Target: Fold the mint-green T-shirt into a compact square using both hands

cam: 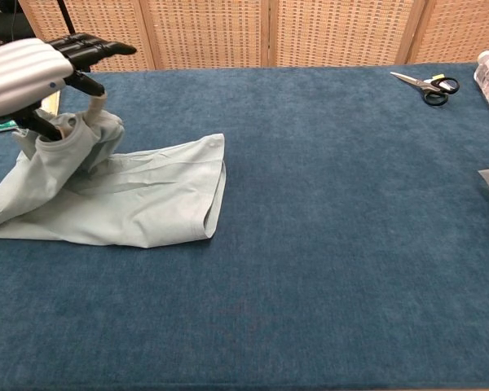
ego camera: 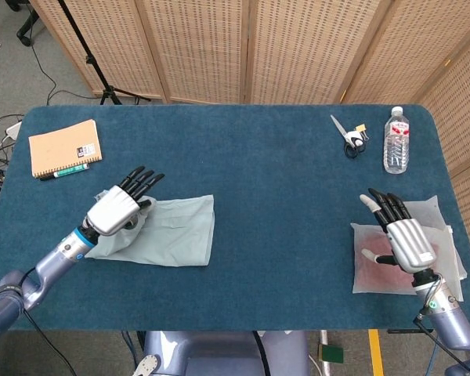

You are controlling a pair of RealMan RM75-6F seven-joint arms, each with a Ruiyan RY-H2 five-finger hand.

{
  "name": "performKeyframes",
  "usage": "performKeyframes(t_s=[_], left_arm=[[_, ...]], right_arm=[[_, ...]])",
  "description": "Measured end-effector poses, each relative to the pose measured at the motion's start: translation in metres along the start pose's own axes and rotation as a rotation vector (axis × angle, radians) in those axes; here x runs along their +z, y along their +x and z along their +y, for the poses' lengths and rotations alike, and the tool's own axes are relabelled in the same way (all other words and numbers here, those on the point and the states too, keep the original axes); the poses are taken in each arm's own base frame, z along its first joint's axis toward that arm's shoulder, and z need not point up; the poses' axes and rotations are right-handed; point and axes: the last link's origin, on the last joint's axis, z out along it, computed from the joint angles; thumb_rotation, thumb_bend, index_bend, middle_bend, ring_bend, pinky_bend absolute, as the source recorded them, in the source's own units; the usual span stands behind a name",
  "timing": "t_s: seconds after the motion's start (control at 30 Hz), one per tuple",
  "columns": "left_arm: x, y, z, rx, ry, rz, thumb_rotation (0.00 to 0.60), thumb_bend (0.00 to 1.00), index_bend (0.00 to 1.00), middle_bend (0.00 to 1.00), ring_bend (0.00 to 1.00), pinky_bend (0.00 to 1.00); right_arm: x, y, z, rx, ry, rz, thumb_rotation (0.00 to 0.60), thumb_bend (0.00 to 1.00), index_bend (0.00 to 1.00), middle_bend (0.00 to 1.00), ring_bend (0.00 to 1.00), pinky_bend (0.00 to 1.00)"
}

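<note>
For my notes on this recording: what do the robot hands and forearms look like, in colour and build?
Both match. The left robot hand and right robot hand have a silver-white shell over the back and black fingers; the right one also shows pale tips on two of its digits. Each sits on a silver-grey tubular forearm. A teal-blue ring marks the left wrist; the right wrist shows a small green spot. A thin black cable trails near the right forearm.
</note>
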Motion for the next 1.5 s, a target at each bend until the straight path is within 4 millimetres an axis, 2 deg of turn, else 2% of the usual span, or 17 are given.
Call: performKeyframes(t_s=[0.17, 0.6, 0.87, 1.17, 1.4, 1.5], left_arm=[[0.012, -0.006, 0.02, 0.008, -0.043, -0.016, 0.6, 0.69, 0.75, 0.0, 0.0, 0.0], [0.042, -0.015, 0.051, 0.056, -0.095, -0.041, 0.6, 0.69, 0.75, 0.0, 0.0, 0.0], [0.07, -0.017, 0.07, 0.095, -0.103, -0.05, 0.6, 0.69, 0.75, 0.0, 0.0, 0.0], [0.08, -0.026, 0.087, 0.129, -0.119, -0.078, 0.6, 0.69, 0.75, 0.0, 0.0, 0.0], [0.085, -0.033, 0.092, 0.162, -0.112, -0.09, 0.6, 0.67, 0.75, 0.0, 0.0, 0.0], [0.087, -0.036, 0.094, 0.159, -0.101, -0.099, 0.6, 0.65, 0.69, 0.0, 0.0, 0.0]], right_arm=[[0.0, 0.001, 0.001, 0.002, -0.001, 0.003, 0.6, 0.0, 0.0, 0.0, 0.0, 0.0], [-0.001, 0.004, 0.002, 0.013, -0.003, 0.008, 0.6, 0.0, 0.0, 0.0, 0.0, 0.0], [-0.001, 0.006, 0.003, 0.022, -0.004, 0.011, 0.6, 0.0, 0.0, 0.0, 0.0, 0.0], [-0.002, 0.007, 0.004, 0.028, -0.004, 0.012, 0.6, 0.0, 0.0, 0.0, 0.0, 0.0], [-0.003, 0.008, 0.004, 0.03, -0.003, 0.014, 0.6, 0.0, 0.0, 0.0, 0.0, 0.0], [-0.003, 0.008, 0.004, 0.031, -0.002, 0.012, 0.6, 0.0, 0.0, 0.0, 0.0, 0.0]])
